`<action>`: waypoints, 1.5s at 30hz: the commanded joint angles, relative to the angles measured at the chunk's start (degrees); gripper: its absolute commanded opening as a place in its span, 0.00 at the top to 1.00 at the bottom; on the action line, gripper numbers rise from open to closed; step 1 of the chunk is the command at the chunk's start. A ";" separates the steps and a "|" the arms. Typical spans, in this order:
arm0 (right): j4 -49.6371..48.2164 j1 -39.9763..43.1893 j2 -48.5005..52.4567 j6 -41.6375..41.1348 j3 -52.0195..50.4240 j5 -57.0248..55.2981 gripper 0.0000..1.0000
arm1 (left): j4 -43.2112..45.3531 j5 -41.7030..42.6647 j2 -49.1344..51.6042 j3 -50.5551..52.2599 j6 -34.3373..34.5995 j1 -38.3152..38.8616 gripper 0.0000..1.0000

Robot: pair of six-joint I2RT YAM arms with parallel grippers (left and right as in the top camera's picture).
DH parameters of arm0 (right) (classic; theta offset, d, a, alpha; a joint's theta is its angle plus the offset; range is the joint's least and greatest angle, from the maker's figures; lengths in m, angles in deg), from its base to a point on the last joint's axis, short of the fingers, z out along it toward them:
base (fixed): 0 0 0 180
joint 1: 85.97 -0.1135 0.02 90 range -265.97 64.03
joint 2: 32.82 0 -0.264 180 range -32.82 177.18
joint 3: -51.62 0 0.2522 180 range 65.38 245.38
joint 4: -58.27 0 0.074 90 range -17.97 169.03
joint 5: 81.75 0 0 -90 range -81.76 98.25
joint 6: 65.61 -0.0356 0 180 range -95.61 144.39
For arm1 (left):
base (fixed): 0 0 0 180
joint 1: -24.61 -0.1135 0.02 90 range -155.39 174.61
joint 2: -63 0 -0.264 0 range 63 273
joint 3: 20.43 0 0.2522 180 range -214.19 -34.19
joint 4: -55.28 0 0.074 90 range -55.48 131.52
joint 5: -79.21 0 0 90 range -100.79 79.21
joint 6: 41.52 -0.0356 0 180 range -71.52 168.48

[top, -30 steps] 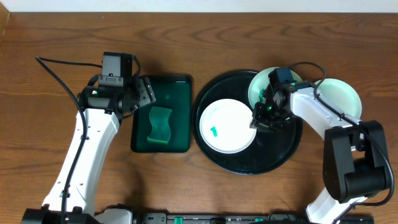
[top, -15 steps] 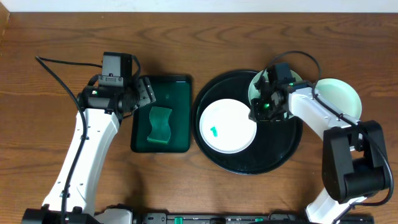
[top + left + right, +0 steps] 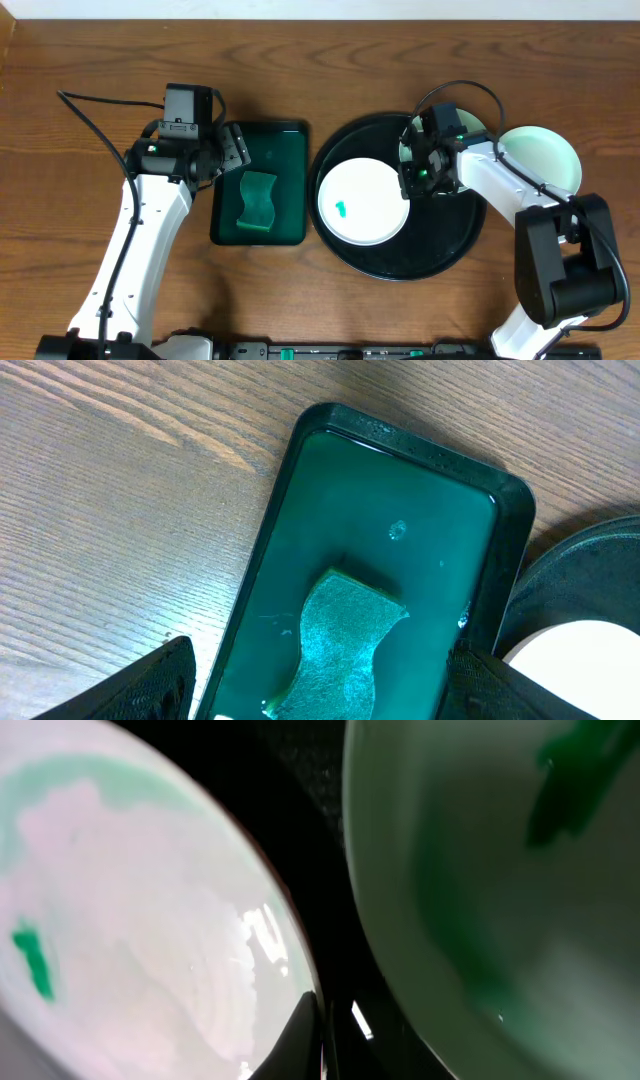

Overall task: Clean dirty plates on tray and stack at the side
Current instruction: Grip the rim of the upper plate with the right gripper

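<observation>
The black tray (image 3: 440, 235) holds a white plate (image 3: 362, 200) with a green smear (image 3: 342, 209). A second pale plate (image 3: 473, 125) at the tray's upper right is mostly hidden by my right arm. A third mint plate (image 3: 540, 160) lies on the table right of the tray. My right gripper (image 3: 411, 182) is shut, low in the gap between the two tray plates. In the right wrist view its closed tips (image 3: 322, 1035) touch the rim of the white plate (image 3: 130, 920), with the smeared second plate (image 3: 520, 870) to the right. My left gripper (image 3: 238, 150) hangs open above the sponge (image 3: 340, 635).
A rectangular dark green tray (image 3: 285, 135) left of the black tray holds the green sponge (image 3: 258, 200). In the left wrist view its rim (image 3: 505, 550) nearly meets the black tray (image 3: 590, 555). A black cable (image 3: 95, 105) trails at the far left.
My right gripper has moved slightly forward between the two tray plates and closed. The white plate has shifted slightly left. The left arm has not moved.
</observation>
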 commanded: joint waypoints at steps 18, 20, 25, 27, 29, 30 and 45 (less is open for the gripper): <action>5.33 -2.25 -5.49 -7.61 -0.24 -11.63 0.99 | -0.13 -0.96 0.07 -0.94 -0.13 -0.15 0.19; 5.07 -2.47 -5.44 -7.67 -1.22 -11.63 0.99 | -0.13 -0.96 0.07 -0.94 -0.13 -0.15 0.19; 5.18 -2.47 -5.44 -7.67 -1.95 -11.56 0.94 | -0.13 -0.94 0.07 -0.94 -0.13 -0.15 0.19; 5.27 -2.45 -5.44 -7.69 -2.16 -11.58 0.91 | -0.13 -0.96 0.07 -0.94 -0.13 -0.15 0.19; 5.38 -2.45 -5.44 -7.69 -2.21 -11.58 0.87 | -0.13 -0.96 0.07 -0.94 -0.15 -0.15 0.19; 5.35 -2.47 -5.44 -7.69 -2.21 -11.61 0.86 | -0.13 -0.96 0.07 -0.94 -0.13 -0.15 0.19; 3.30 -2.47 -5.44 -8.79 -4.63 -11.19 0.94 | -0.13 -0.96 0.07 -0.94 -0.13 -0.15 0.19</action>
